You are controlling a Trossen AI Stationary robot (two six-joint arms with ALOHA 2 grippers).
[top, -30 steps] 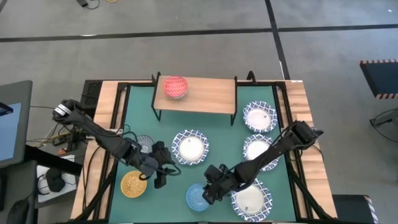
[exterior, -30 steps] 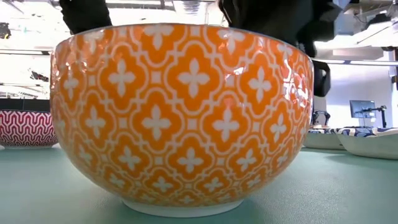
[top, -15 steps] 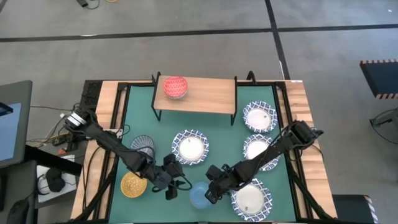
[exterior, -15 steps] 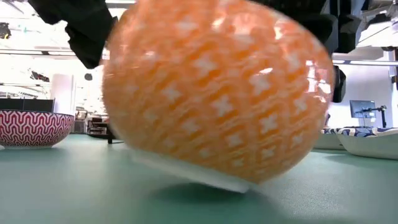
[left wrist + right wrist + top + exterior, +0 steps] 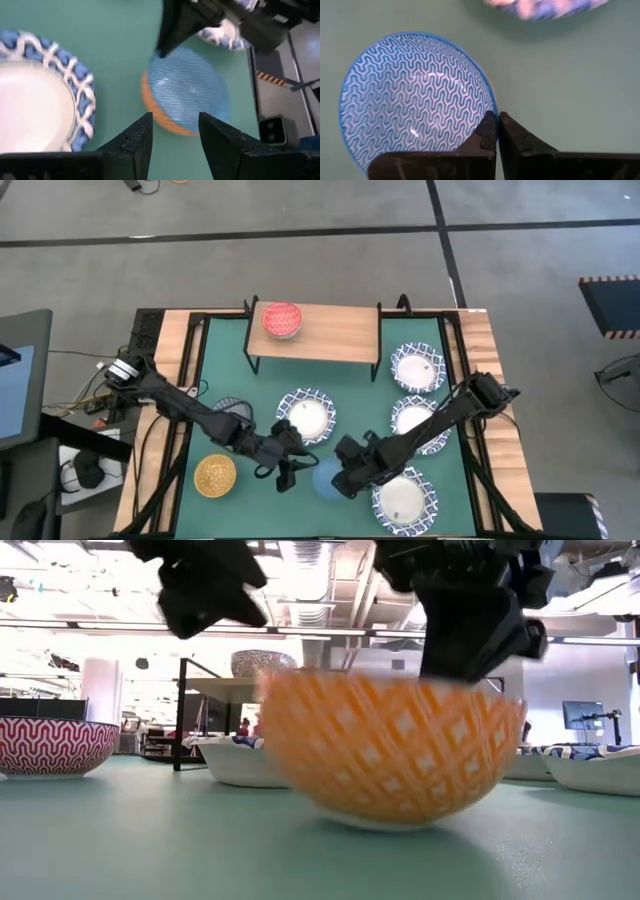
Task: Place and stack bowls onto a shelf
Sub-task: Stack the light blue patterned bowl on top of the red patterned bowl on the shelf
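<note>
Shelf count: one small red patterned bowl point(image 5: 282, 319) sits on the low shelf with the light wooden plank top point(image 5: 330, 332), alone, nothing stacked on it. Seven bowls remain on the green table point(image 5: 350, 395), so the job looks barely begun.

Right gripper point(image 5: 496, 131) pinches the rim of the small bowl with light blue zigzag lining and orange lattice outside point(image 5: 415, 100), fingers closed narrow on its edge; the bowl sits low at the table's near middle and looks tilted in the low view.

Left gripper point(image 5: 172, 140) hovers just beside that same bowl, fingers apart, holding nothing.

Yellow-orange small bowl point(image 5: 214, 476) and grey-blue patterned bowl point(image 5: 231, 412) lie near the left arm; four wide white bowls with blue lattice rims point(image 5: 306, 416) untouched.
</note>
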